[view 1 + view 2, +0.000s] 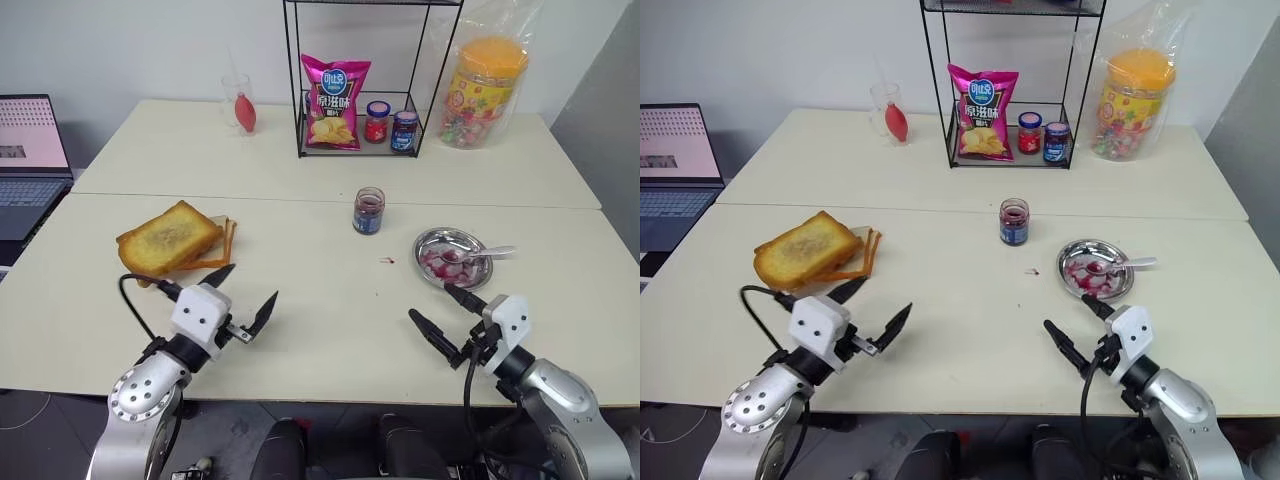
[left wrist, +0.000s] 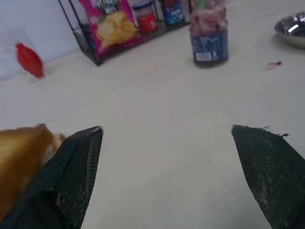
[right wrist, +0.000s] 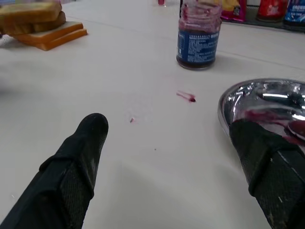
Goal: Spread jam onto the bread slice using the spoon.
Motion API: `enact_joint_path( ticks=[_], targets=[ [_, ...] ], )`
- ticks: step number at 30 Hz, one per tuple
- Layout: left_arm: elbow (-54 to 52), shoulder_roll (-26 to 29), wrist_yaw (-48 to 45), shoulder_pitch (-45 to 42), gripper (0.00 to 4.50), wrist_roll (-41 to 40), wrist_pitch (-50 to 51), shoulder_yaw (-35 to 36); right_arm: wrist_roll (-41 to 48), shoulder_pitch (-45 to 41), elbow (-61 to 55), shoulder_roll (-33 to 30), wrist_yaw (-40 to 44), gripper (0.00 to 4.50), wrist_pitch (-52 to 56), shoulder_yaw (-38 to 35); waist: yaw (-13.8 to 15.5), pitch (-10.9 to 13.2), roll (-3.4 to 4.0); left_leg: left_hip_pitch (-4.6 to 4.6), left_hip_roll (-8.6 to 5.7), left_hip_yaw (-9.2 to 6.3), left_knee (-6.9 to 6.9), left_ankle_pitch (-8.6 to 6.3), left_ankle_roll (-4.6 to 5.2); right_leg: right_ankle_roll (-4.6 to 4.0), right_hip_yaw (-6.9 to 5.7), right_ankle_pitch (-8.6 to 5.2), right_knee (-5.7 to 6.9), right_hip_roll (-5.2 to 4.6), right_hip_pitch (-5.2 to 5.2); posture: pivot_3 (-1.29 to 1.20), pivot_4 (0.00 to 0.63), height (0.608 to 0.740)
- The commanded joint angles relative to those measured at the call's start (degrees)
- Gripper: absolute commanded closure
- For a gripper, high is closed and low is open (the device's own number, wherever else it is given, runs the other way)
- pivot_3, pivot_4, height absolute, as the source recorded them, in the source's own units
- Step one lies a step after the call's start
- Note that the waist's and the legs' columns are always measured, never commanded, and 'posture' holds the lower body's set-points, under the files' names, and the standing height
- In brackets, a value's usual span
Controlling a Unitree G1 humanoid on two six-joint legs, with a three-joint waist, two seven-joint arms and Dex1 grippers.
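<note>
Jam (image 1: 440,262) lies smeared in the steel dish (image 1: 428,242), where the spoon (image 1: 480,254) rests with its handle over the rim; bread slice (image 1: 168,236) sits well left of the dish. Left gripper (image 1: 247,297) and right gripper (image 1: 438,310) hover open — empty. Risk: a shallow pinch on the thin handle could tip the dish or flick jam onto the table.

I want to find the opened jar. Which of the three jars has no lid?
The jar standing alone mid-table, beside the steel dish. The two jars in the wire rack keep their dark blue lids.
</note>
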Motion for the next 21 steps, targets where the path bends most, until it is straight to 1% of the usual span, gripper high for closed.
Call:
enact_joint_path(
  ticks=[1, 2, 5, 6, 7, 12, 15, 21],
  targets=[
    [-4.5, -3.9, 8.7, -1.6, 0.00, -2.1, 3.0, 7.0, 2.2, -5.0, -1.1, -0.4, 0.9, 0.04, 1.7, 0.1, 0.0, 0.0, -0.01, 0.00, 0.00, -0.01, 0.02, 0.00, 0.00, 0.03, -0.02, 0.02, 0.00, 0.00, 0.01, 0.00, 0.150, 0.740],
    [-4.6, -4.5, 9.9, -2.2, 0.00, -3.0, 4.3, 8.1, 2.5, -5.8, -1.1, -0.4, 1.1, 0.04, 2.2, 0.2, 0.0, 0.0, -0.01, 0.02, 0.01, -0.03, 0.05, 0.00, 0.00, 0.04, -0.03, 0.03, 0.01, 0.02, 0.03, 0.00, 0.150, 0.740],
    [-2.2, -6.3, 16.4, -7.1, 0.00, -8.0, 11.4, 15.0, 3.5, -9.9, -1.4, -1.1, 2.3, 0.04, 4.9, 1.9, 0.0, 0.0, -0.03, 0.02, 0.00, -0.07, 0.07, 0.00, 0.00, 0.07, -0.08, 0.04, 0.05, 0.05, 0.04, 0.00, 0.150, 0.740],
    [-1.4, -6.2, 17.5, -8.4, 0.00, -9.2, 13.0, 16.5, 3.8, -11.1, -1.5, -1.3, 2.7, 0.04, 5.8, 2.3, 0.0, 0.0, -0.04, 0.02, 0.00, -0.08, 0.08, 0.00, 0.00, 0.09, -0.09, 0.06, 0.06, 0.06, 0.03, 0.00, 0.150, 0.740],
    [-0.3, -5.8, 18.2, -9.7, 0.00, -10.1, 14.3, 18.0, 4.1, -12.6, -1.7, -1.6, 3.3, 0.04, 6.6, 3.0, 0.0, 0.0, -0.06, 0.02, 0.00, -0.10, 0.11, 0.01, 0.00, 0.44, -0.10, 0.25, 0.08, 0.09, 0.03, 0.00, 0.150, 0.740],
    [4.6, -4.5, 23.7, -16.7, 0.00, -16.0, 22.2, 25.0, 6.9, -19.7, -3.1, -3.3, 5.0, 0.04, 13.2, 5.0, 0.0, 0.0, -0.11, -0.02, -0.04, -0.07, 0.10, 0.00, 0.00, 0.56, -0.07, 0.32, 0.00, 0.08, 0.02, 0.00, 0.150, 0.740],
    [6.8, -4.6, 25.4, -19.3, 0.00, -18.9, 26.6, 26.1, 8.8, -22.2, -4.4, -4.7, 5.7, 0.04, 17.2, 5.6, 0.0, 0.0, -0.13, -0.02, -0.04, -0.08, 0.10, 0.00, 0.00, 0.56, -0.09, 0.32, 0.00, 0.08, 0.03, 0.00, 0.150, 0.740],
    [11.7, -4.3, 28.1, -24.5, 0.00, -21.8, 32.4, 26.2, 13.2, -26.0, -7.7, -7.7, 7.2, 0.04, 23.8, 5.4, 0.0, 0.0, -0.18, -0.03, -0.05, -0.10, 0.11, 0.00, 0.00, 0.57, -0.10, 0.34, 0.01, 0.08, 0.03, 0.00, 0.150, 0.740]
  ],
)
